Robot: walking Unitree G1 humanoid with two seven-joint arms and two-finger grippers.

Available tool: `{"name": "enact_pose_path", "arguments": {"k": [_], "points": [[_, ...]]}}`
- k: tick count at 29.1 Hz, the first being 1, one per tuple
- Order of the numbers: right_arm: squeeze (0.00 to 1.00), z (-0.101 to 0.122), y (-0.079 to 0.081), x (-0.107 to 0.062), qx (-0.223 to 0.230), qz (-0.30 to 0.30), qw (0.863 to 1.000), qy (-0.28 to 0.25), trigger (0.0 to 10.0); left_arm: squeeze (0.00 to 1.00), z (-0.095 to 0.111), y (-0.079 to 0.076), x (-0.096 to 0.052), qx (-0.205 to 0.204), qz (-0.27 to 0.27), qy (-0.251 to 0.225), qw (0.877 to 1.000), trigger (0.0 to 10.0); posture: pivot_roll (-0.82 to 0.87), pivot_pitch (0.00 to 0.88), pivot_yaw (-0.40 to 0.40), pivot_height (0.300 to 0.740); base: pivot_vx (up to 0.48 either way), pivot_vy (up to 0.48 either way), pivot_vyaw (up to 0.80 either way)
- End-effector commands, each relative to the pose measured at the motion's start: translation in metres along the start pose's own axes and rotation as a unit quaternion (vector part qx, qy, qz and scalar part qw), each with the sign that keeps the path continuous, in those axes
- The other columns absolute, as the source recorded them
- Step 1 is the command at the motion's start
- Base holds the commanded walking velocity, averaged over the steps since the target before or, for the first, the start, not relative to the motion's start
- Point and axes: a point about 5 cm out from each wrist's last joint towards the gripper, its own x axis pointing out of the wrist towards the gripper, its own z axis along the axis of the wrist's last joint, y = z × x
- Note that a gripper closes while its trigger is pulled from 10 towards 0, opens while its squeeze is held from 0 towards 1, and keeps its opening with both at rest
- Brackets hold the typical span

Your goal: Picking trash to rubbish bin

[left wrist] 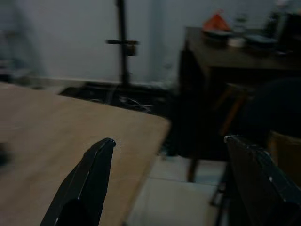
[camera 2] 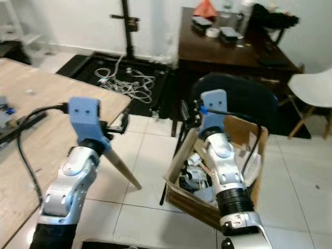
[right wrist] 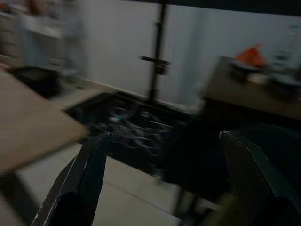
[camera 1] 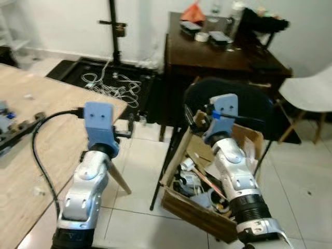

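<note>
Two arms reach forward in front of you, both raised above floor level. Your left gripper (left wrist: 167,179) hangs over the corner of the wooden table (camera 1: 31,155), near its right edge, and its fingers (left wrist: 87,181) are spread wide with nothing between them. Your right gripper (right wrist: 164,181) is held above the left rim of the cardboard box (camera 1: 199,210), fingers (right wrist: 82,179) likewise spread and holding nothing.

That box serves as the bin; it sits tilted on the white tile floor (camera 1: 135,218), just right of centre, with mixed trash (camera 1: 194,181) piled inside, too cluttered to sort out. Between the table's edge and the box's left wall runs a strip of bare tile. One slanted table leg (camera 2: 122,168) cuts into that strip.

Behind the box, touching or nearly so, stands a black chair (camera 1: 233,101). Left of it, a black mat (camera 1: 104,78) carries a tangle of white cables (camera 1: 111,85) and a black stand pole (camera 1: 114,31). Farther back a dark desk (camera 1: 218,57) with small blurred items stands by the wall, and a white chair (camera 1: 308,93) sits at the far right, well apart from the box.
</note>
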Motion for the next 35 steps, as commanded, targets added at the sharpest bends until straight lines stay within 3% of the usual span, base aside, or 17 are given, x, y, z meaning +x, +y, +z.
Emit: {"name": "enact_pose_path", "arguments": {"k": [1, 35], "points": [[0.0, 0.001, -0.006, 0.002, 0.018, -0.014, 1.0, 0.003, 10.0, 0.0, 0.0, -0.006, 0.002, 0.009, -0.011, -0.002, 1.0, 10.0, 0.2, 0.0, -0.05, 0.74, 0.0, 0.0, 0.8], [0.0, -0.008, 0.011, -0.009, 0.039, 0.004, 0.999, 0.032, 10.0, 0.0, -0.005, -0.012, -0.01, 0.03, -0.021, 0.018, 0.999, 10.0, 0.2, 0.0, -0.02, 0.74, 0.0, 0.0, 0.8]]}}
